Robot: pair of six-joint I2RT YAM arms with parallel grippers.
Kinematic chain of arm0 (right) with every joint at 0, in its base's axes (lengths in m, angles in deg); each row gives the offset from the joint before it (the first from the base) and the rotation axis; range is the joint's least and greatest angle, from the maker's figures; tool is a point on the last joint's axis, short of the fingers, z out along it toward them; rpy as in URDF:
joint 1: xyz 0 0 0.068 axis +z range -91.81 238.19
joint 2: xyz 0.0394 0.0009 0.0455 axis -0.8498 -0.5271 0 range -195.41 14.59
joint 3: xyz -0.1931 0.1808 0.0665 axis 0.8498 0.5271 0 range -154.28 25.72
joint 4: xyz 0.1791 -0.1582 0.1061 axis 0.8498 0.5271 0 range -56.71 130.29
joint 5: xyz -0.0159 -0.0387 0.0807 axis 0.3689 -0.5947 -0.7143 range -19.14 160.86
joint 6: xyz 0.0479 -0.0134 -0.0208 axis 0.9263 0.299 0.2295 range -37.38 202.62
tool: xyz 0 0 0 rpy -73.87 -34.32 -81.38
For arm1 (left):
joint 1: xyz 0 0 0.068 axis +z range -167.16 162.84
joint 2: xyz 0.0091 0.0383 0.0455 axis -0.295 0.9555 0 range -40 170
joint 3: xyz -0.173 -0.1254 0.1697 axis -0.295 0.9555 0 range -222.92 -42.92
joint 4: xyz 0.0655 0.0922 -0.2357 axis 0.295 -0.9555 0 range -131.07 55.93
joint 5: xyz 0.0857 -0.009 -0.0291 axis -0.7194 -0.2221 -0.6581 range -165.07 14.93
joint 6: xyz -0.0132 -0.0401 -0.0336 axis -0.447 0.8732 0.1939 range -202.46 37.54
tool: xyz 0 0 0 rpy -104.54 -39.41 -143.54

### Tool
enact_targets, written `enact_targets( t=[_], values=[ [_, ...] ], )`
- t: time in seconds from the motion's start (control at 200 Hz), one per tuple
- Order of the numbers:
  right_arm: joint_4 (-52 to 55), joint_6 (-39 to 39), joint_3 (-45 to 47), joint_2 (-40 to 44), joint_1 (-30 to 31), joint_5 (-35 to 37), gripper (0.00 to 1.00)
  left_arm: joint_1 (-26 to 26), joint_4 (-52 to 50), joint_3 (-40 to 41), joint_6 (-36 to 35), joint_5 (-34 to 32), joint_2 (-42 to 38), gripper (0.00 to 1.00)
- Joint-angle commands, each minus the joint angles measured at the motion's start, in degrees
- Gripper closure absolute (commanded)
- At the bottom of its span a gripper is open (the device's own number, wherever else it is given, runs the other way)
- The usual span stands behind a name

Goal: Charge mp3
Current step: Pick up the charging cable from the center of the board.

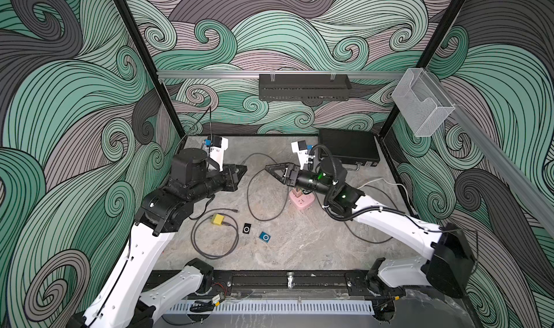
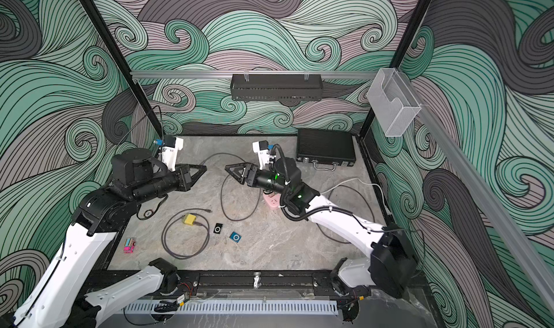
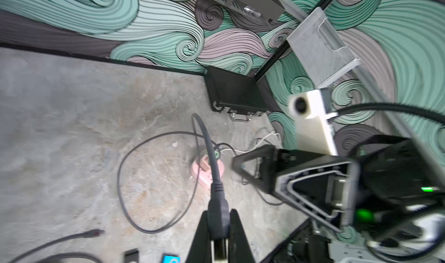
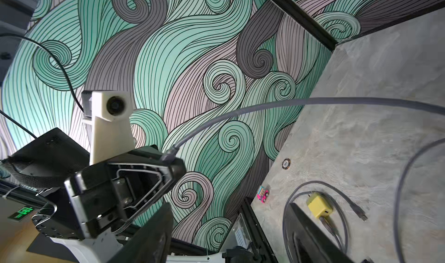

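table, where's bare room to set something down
Best: the front stretch of the table, between the blue player and the right arm's base. Also bare along the back wall, left of the black case. Crowded: the middle, with cable loops, yellow charger and pink power strip.

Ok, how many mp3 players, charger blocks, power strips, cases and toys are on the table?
Mp3 players: 2 (black player, blue player)
Charger blocks: 2 (yellow block, pink block plugged into the strip)
Power strips: 1 (pink strip)
Cases: 1 (black case)
Toys: 1 (toy car)
Total: 7
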Motion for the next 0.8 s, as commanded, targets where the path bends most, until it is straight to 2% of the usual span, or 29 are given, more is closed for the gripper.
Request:
enact_targets(
  t=[0.0,0.27,0.36,0.555,0.796],
  values=[
    [-21.95,5.78,0.30,-2.32,0.49,-0.96,0.27,0.96,4.81,1.39,7.12,9.78,-0.20,1.00],
    [-35.44,8.80,2.03,-7.33,0.50,8.60,0.19,0.90,7.99,4.03,9.02,12.47,-0.27,1.00],
    [-34.69,12.48,-2.07,-11.98,0.48,6.56,0.20,0.96,8.64,4.66,9.15,12.96,-0.57,1.00],
    [-43.81,23.87,-4.82,-20.97,0.50,5.44,0.24,0.95,12.15,6.27,8.93,12.42,-2.25,1.00],
    [-42.80,26.02,-3.19,-18.92,-0.48,5.51,0.26,0.93,9.12,5.36,6.70,9.94,-1.15,1.00]
  ],
)
